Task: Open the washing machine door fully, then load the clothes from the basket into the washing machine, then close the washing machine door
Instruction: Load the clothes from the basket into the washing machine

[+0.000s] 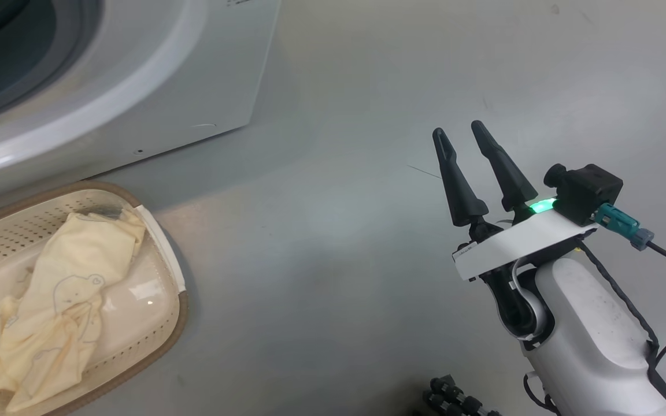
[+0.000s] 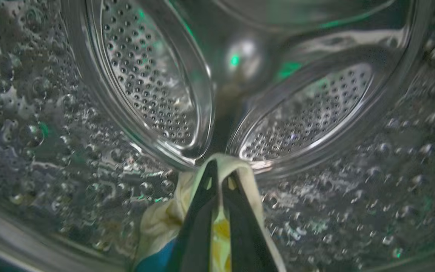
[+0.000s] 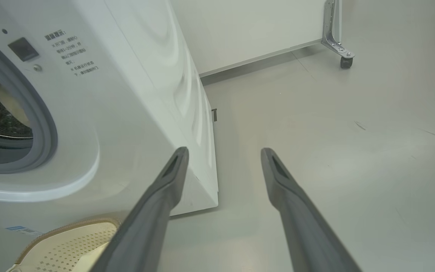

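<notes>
Left tool (image 2: pixel 221 172): clenching, seemingly pinching a yellow garment (image 2: pixel 161 223) inside the drum (image 2: pixel 145 87).
Right tool (image 1: pixel 459 128): hanging released over the floor (image 1: pixel 339 231).
Basket (image 1: pixel 181 323): holding clothes (image 1: pixel 61 289).

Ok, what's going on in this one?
The robot is loading laundry. Its left gripper is inside the washing machine drum, fingers shut on a pale yellow garment with a blue band. The right gripper hangs open above the floor, holding nothing. A second garment lies in the basket by the machine, so loading is not yet done.
</notes>
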